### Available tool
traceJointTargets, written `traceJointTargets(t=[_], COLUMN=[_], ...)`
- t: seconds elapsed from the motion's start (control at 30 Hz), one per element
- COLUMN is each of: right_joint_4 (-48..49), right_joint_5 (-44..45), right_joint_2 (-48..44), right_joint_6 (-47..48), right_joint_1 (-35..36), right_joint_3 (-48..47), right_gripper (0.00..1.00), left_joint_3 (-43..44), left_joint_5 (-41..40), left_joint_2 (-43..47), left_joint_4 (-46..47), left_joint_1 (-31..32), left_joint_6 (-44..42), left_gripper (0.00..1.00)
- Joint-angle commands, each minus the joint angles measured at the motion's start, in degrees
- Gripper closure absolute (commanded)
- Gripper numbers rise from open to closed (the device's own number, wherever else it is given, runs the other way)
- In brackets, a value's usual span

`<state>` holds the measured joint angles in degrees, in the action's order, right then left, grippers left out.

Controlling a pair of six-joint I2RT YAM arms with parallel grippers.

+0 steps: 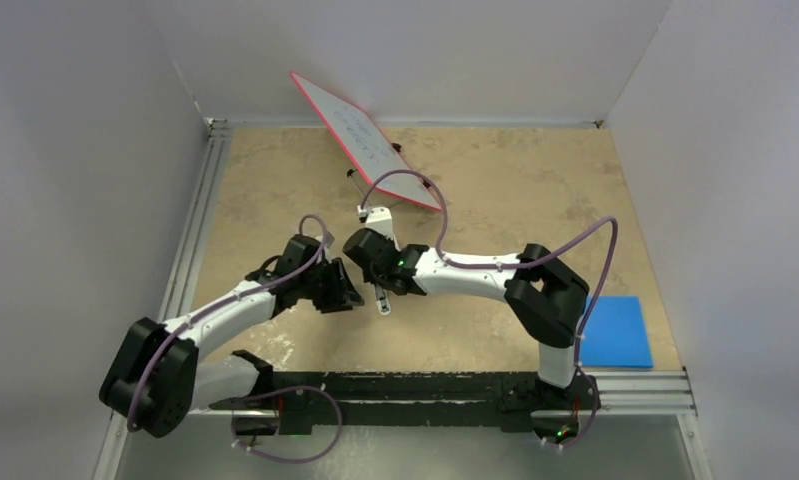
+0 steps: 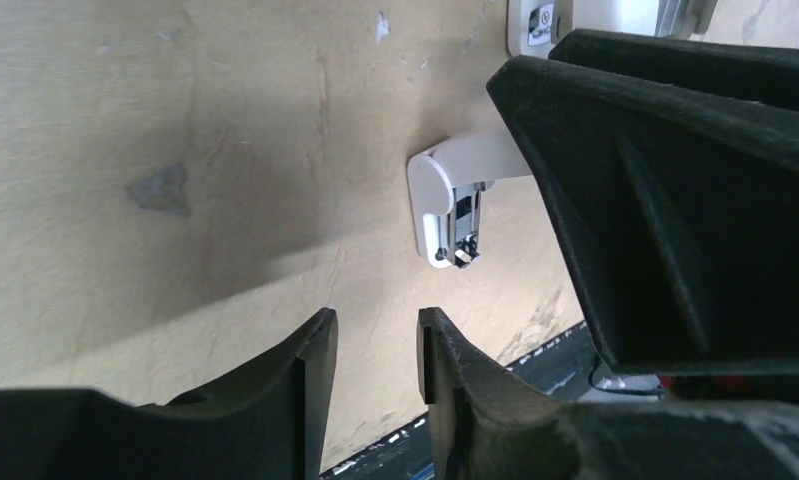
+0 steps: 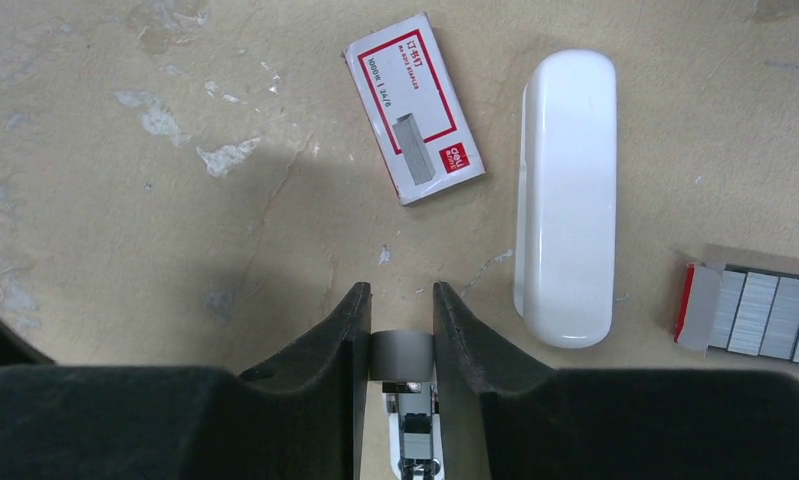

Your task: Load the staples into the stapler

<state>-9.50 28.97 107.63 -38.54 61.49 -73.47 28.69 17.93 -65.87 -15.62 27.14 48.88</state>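
Note:
The white stapler lies closed. It lies ahead of my right gripper, and a separate thing with a metal channel lies under the fingers. My right gripper is shut on the smooth whitish body of that thing. The red and white staples box lies left of the stapler. My left gripper is open and empty, a little short of the held thing's end. In the top view both grippers meet mid-table: left, right, held thing.
An open inner tray of staple strips lies right of the stapler. A red-framed whiteboard leans at the back. A blue pad lies at the right front. The black rail runs along the near edge.

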Motion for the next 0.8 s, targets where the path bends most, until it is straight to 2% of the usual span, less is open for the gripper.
traceJointTargets(t=[0.0,0.27,0.53,0.67,0.77], right_joint_4=[1.3,0.9,0.6,0.5,0.3], right_joint_5=[1.3,2.3,1.8,1.5,0.6], right_joint_2=[-3.1,-4.2,-4.4,-4.7,-5.2], right_joint_6=[-1.6,-4.3,-6.1,-6.7,-7.0], right_joint_1=[-0.1,-0.2,-0.3,-0.3,-0.3], right_joint_3=[1.0,2.1,2.3,2.5,2.8], right_gripper=[0.73,0.73,0.73,0.73,0.73], left_joint_3=[-0.6,0.4,0.0,0.1,0.7], left_joint_5=[7.7,11.4,13.9,12.8,12.6], left_joint_2=[-3.9,-12.7,-17.9,-19.2,-20.7], left_joint_4=[9.3,14.8,21.2,20.8,20.2], left_joint_1=[0.1,0.0,0.3,0.3,0.3], left_joint_6=[-1.2,-0.2,0.6,1.2,2.0], left_gripper=[0.67,0.79,0.83,0.86,0.92])
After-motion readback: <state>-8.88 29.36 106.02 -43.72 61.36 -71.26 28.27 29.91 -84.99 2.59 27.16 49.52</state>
